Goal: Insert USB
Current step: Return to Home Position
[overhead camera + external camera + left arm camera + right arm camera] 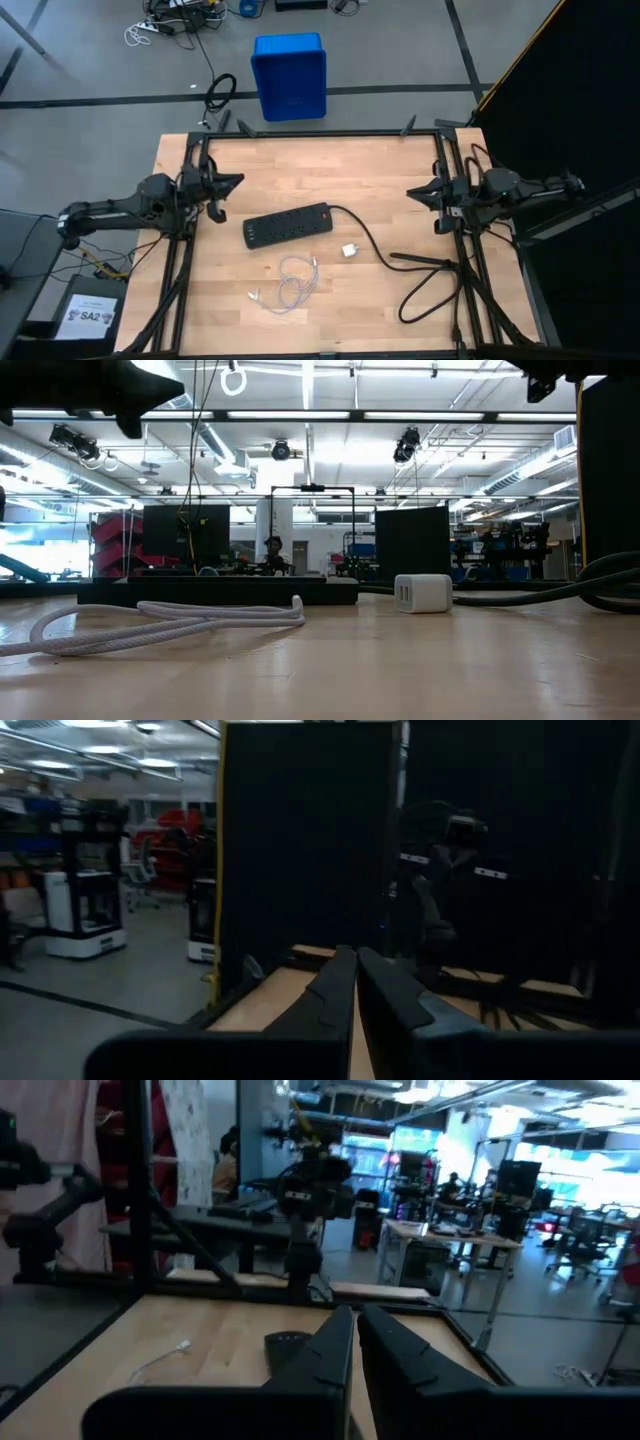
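Nearest the front edge of the pale wooden worktop [350, 322]: the thin whitish-grey USB cable [292, 285], loosely looped and lying flat on the wood, a little left of centre, with one small plug end pointing toward the front-left corner. Held by neither arm and plugged into nothing. Shows in the low view as pale strands [170, 622] stretched across the boards.

Just beyond it, apart from the cable: a small white cube adapter [349, 251], standing alone near the worktop's middle [423, 593].

Toward the right edge: a thick black power cord [420, 260], curling in a wide loop near the front-right corner and running back to the strip.

Farther in, at the centre: a long black outlet extension strip [288, 225], set at a slight angle with its cord end toward the far edge.

At the left edge, toward the far-left corner: the left gripper [240, 180], raised off the wood and pointing inward, fingers pressed together on nothing [355, 955].

Opposite, at the right edge: the right gripper [410, 192], likewise lifted and aimed inward, fingers closed and empty [355, 1315]. Both well apart from the cable.

Beyond the far edge, on the grey floor: a blue plastic crate [290, 75].
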Tool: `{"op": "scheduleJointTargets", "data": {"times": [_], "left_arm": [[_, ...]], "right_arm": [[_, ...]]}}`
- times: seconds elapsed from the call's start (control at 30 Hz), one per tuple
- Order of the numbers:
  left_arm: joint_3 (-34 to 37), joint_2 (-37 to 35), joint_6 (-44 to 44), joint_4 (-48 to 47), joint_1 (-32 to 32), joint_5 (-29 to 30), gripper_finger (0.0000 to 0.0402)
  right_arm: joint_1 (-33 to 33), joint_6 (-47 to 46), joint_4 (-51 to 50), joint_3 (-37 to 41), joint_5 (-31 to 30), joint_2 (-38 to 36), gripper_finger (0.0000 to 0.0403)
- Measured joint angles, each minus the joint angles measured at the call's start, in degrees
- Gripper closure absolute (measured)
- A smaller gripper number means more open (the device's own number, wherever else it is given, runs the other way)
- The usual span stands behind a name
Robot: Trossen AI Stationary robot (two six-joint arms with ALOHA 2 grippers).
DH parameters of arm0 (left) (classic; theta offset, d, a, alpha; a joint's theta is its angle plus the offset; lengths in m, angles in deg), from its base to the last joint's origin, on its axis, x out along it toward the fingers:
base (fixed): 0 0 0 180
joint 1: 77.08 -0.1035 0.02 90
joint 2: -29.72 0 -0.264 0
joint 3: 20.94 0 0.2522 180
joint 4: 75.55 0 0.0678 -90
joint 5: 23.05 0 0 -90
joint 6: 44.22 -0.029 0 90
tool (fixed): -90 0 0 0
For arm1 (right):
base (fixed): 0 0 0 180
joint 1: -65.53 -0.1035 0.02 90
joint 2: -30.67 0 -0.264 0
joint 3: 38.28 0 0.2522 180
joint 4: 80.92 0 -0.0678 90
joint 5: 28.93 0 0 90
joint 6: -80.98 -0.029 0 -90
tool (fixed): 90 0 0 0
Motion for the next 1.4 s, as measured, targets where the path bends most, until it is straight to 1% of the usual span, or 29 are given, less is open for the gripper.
{"op": "scheduleJointTargets", "data": {"times": [0.1,0.2,0.3,0.37,0.47,0.53,0.57,0.7,0.77,0.9,1.07,1.17,1.27,1.4], "left_arm": [[0.26,-2.62,0.56,-1.32,-1.71,-1.28,0.0402],[2.42,-4.46,1.54,-1.73,-2.66,-2.65,0.0402],[5.97,-6.38,3.07,-1.42,-3.34,-3.14,0.0402],[9.43,-7.16,4.43,1.21,-3.79,-3.37,0.0402],[14.88,-7.91,5.76,6.83,-4.7,-4.43,0.0402],[15.07,-8.03,6.47,5.55,-5.67,-4.96,0.0401],[15.08,-8.08,6.99,4.29,-6.05,-5.33,0.0401],[15.08,-8.15,7.22,2.41,-7.31,-8.68,0.0401],[15.08,-7.91,6.96,2.29,-7.7,-9.74,0.0401],[15.09,-7.61,6.11,-0.8,-7.85,-11.35,0.0401],[15.1,-7.62,4.51,-4.7,-7.82,-14.2,0.0401],[15.1,-7.65,3.64,-4.85,-7.81,-15.94,0.0401],[15.12,-7.62,2.62,-5.05,-7.81,-17.7,0.0401],[15.12,-7.5,2.13,-7.13,-7.81,-18.02,0.0401]], "right_arm": [[1.55,0.13,1.18,3.04,0.01,-4.27,0.0403],[2.92,0.98,3.04,7.18,1.02,-8.48,0.0403],[4.02,2.43,5.15,12.05,3.79,-12.63,0.0403],[4.61,2.58,6.18,15.64,5.43,-15.48,0.0403],[5.48,2.62,10.81,20.0,6.73,-15.88,0.0403],[6.16,2.62,13.21,22.92,7.13,-15.28,0.0403],[6.56,2.63,12.76,23.51,7.4,-15.32,0.0403],[8.22,0.27,9.08,23.5,8.08,-15.38,0.0402],[8.74,-0.18,7.93,23.5,8.1,-15.43,0.0403],[9.49,-0.58,6.4,23.5,8.1,-15.12,0.0403],[10.12,-0.69,5.0,23.52,9.7,-15.01,0.0403],[10.35,-0.85,4.92,23.52,11.1,-15.03,0.0403],[10.35,-0.83,4.73,23.54,11.12,-15.03,0.0403],[10.35,-0.83,4.66,23.54,11.11,-15.03,0.0403]]}}
